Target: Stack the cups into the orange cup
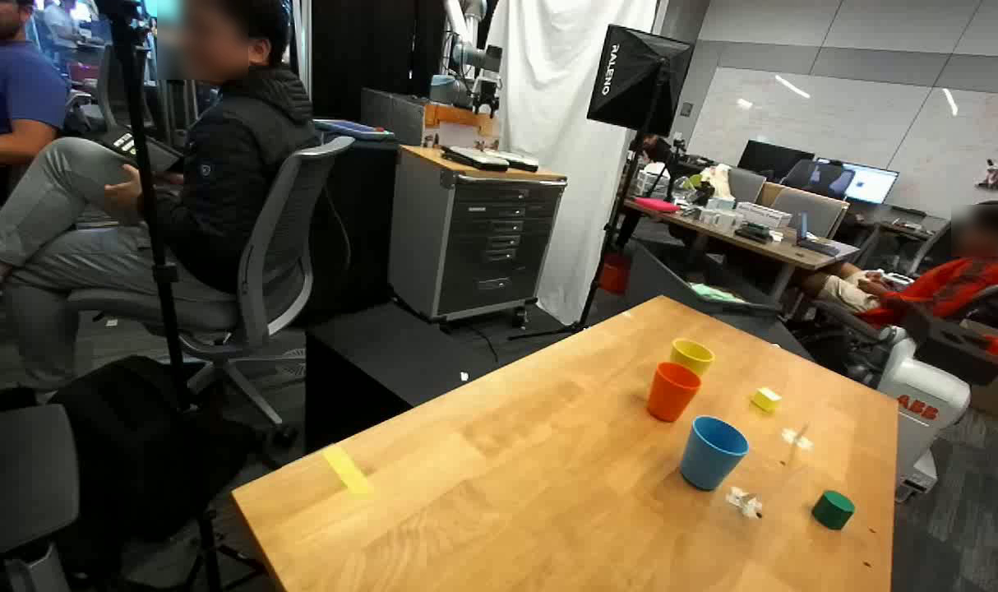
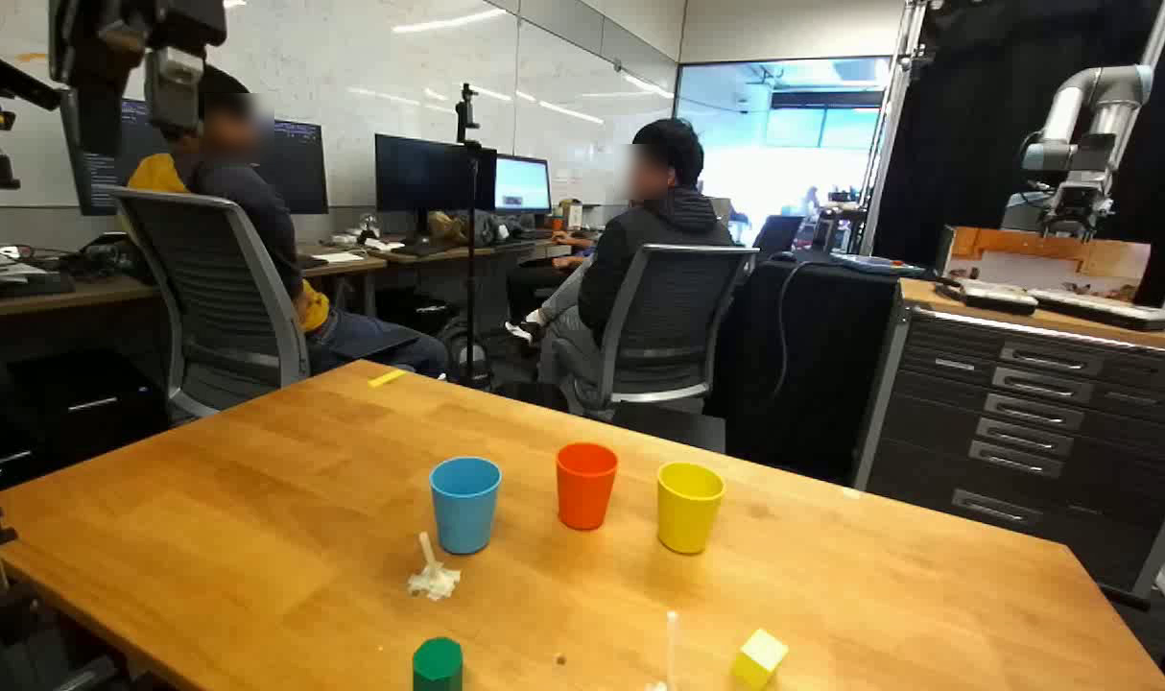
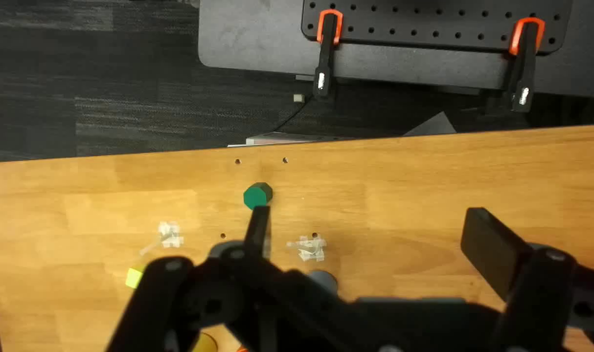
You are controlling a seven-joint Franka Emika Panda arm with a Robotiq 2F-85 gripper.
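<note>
Robot jaws standing wide apart. Position: well above tabletop. Direction: both pointing downward, to it.

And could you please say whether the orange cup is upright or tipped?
Upright: the orange cup shows its rim uppermost in both exterior views.

In an exterior view I see the blue cup upright on the wooden table, and farther off, apart from it, the orange cup, also upright, covering part of the yellow cup behind. To their right I make out a yellow block and, in the foreground, a green block close to the table's edge.
</note>
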